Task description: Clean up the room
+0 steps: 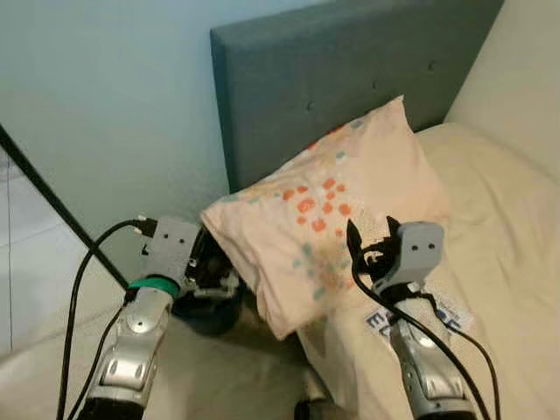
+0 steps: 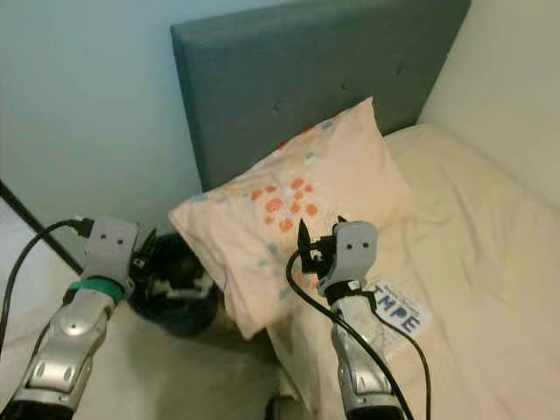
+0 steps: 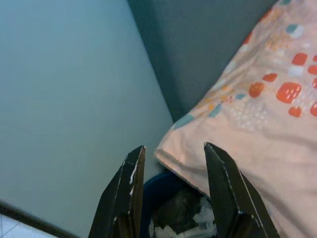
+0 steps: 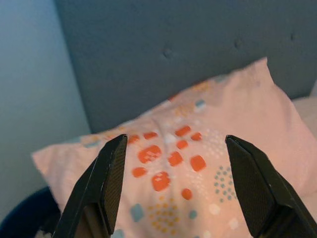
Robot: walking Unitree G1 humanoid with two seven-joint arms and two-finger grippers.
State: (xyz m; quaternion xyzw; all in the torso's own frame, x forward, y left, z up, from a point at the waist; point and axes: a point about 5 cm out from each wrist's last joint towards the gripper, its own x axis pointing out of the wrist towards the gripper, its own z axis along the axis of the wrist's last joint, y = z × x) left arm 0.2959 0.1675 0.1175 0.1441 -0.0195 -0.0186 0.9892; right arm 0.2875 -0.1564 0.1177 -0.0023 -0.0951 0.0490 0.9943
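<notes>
A peach pillow (image 1: 332, 210) with orange and teal spots leans against the grey-blue headboard (image 1: 350, 79), one corner hanging off the edge of the cream bed (image 1: 499, 227). My right gripper (image 1: 369, 234) hovers just before the pillow's lower half, open, with nothing between its fingers (image 4: 111, 173). My left gripper (image 3: 173, 163) is beside the bed, open and empty. It hangs over a dark blue bin (image 1: 210, 311) that sits under the pillow's overhanging corner. White crumpled scraps (image 3: 183, 220) lie inside the bin.
A white sheet with blue letters (image 2: 398, 315) lies on the mattress by my right wrist. A black bar (image 1: 44, 192) runs diagonally along the pale blue wall on the left. A cream panel (image 1: 525, 70) borders the bed on the right.
</notes>
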